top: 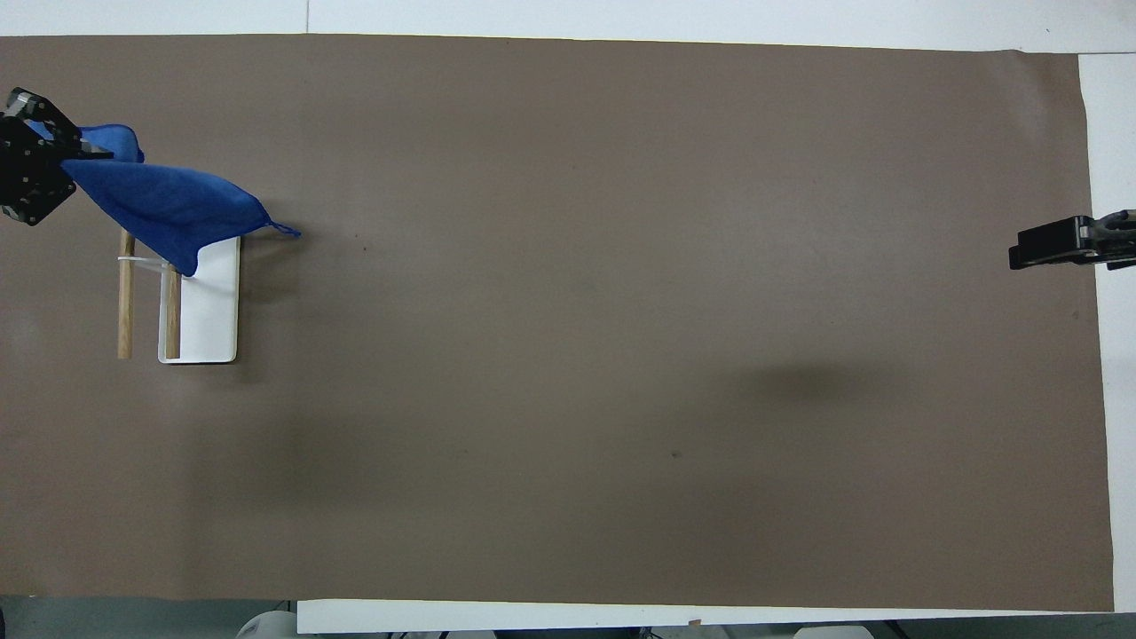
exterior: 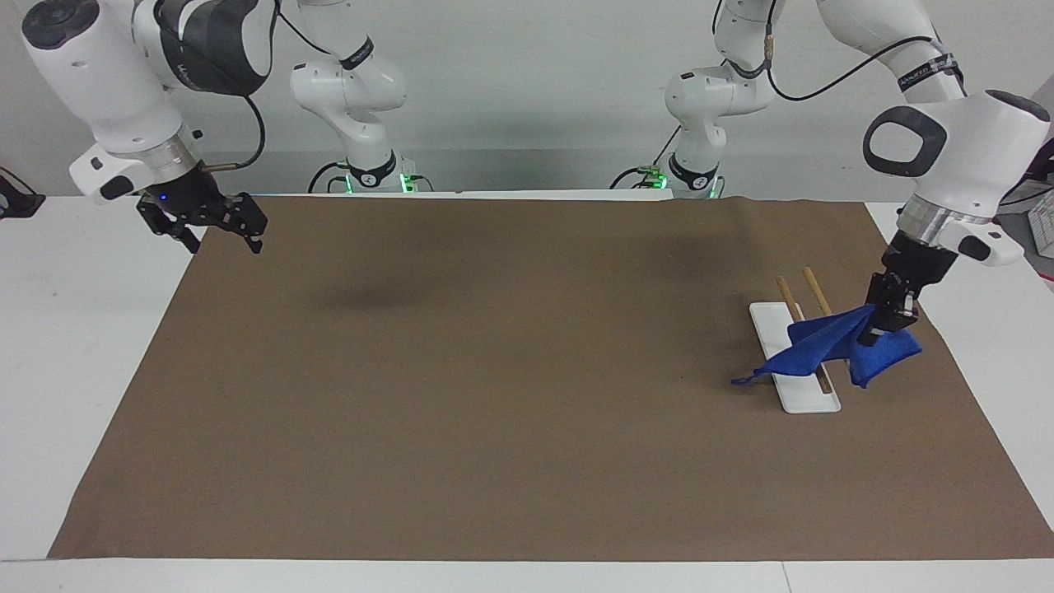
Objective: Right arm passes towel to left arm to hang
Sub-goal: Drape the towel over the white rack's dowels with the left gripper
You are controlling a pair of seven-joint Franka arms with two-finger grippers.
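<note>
Facing view: my left end effector (exterior: 888,317) is clamped on the small bright blue microfibre towel (exterior: 827,350), which drapes below it across the wooden bars of the white-based rack (exterior: 803,387) on the brown-covered desk (exterior: 494,395). My right end effector (exterior: 212,229) hangs released, fingers splayed, over the desk's other end.

Overhead view: the towel (top: 164,206) trails from my left end effector (top: 40,169) over the rack (top: 209,311); my right end effector (top: 1061,248) shows at the mat's edge.

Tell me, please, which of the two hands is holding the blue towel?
The left hand, over the wooden rack, is shut on the towel. The right hand hangs empty.
</note>
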